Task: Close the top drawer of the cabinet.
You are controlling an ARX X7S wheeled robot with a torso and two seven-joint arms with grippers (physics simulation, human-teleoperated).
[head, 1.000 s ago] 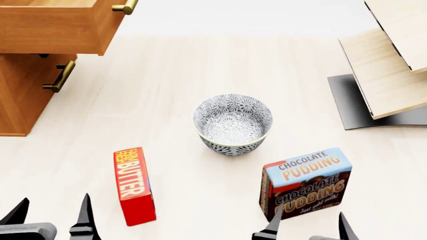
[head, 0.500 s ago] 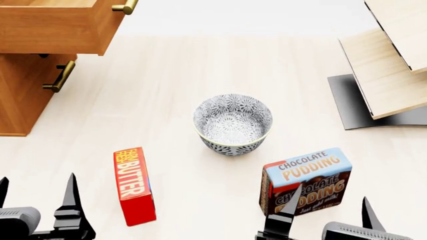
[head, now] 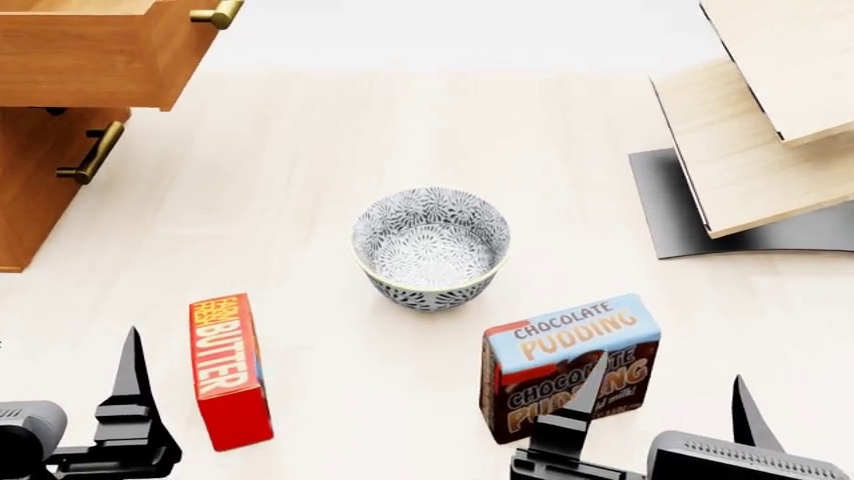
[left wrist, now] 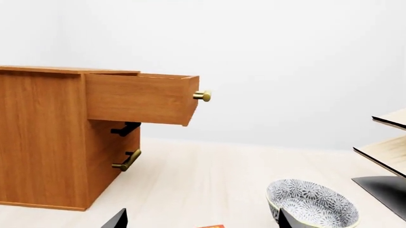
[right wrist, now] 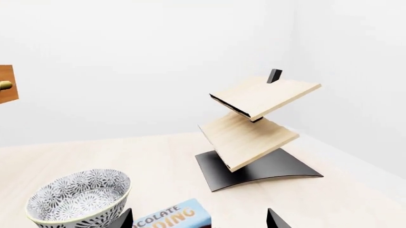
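Note:
The top drawer (head: 94, 55) stands pulled far out of the orange-brown cabinet (head: 34, 190) at the far left of the head view, its brass handle (head: 214, 14) pointing right. In the left wrist view the drawer (left wrist: 140, 99) juts out of the cabinet (left wrist: 41, 137) well ahead of my left gripper (left wrist: 201, 221). My left gripper (head: 67, 420) is open and empty at the near left, beside the butter box. My right gripper (head: 667, 375) is open and empty at the near right, over the pudding box; it also shows in the right wrist view (right wrist: 199, 221).
A patterned bowl (head: 430, 245) sits mid-table. A red butter box (head: 230, 370) lies near left, a chocolate pudding box (head: 571, 365) near right. A pale slanted shelf (head: 761, 120) on a black base stands at the far right. The lower drawer handle (head: 91, 152) sits under the open drawer.
Both grippers have come further up into the head view. The whole scene has shifted left in that view. Nothing on the table has moved.

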